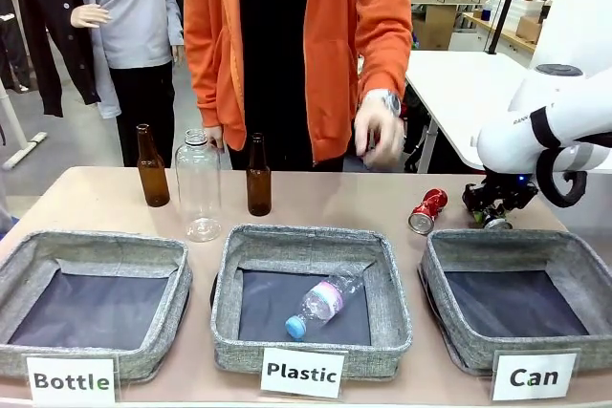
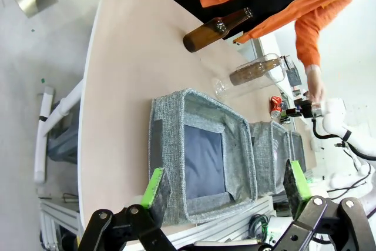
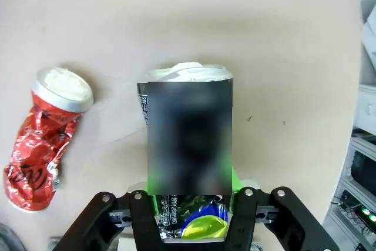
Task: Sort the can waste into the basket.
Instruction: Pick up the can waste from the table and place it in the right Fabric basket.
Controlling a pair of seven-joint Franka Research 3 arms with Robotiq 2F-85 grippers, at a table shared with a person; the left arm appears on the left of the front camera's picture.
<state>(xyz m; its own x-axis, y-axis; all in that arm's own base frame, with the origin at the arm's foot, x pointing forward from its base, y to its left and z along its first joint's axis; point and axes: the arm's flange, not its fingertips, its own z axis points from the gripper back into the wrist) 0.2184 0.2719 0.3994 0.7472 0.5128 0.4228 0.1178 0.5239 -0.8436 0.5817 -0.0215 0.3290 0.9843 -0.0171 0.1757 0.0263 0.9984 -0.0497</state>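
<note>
Right wrist view: your right gripper (image 3: 191, 191) pinches the silver-black can (image 3: 185, 74); lift it clear over the Can basket (image 1: 507, 239) rim first.

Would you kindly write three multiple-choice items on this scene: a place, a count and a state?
1. Where does the red can lie?
A) inside the Can basket
B) on the table beyond that basket
C) on the floor
2. How many brown glass bottles stand upright?
A) one
B) three
C) two
3. What state is the left gripper in?
A) open
B) shut on a can
C) shut on a bottle
Key: 1 B: tabletop shows under it. 2 C: one each side of the clear bottle. 3 A: its green pads stand wide apart.
</note>
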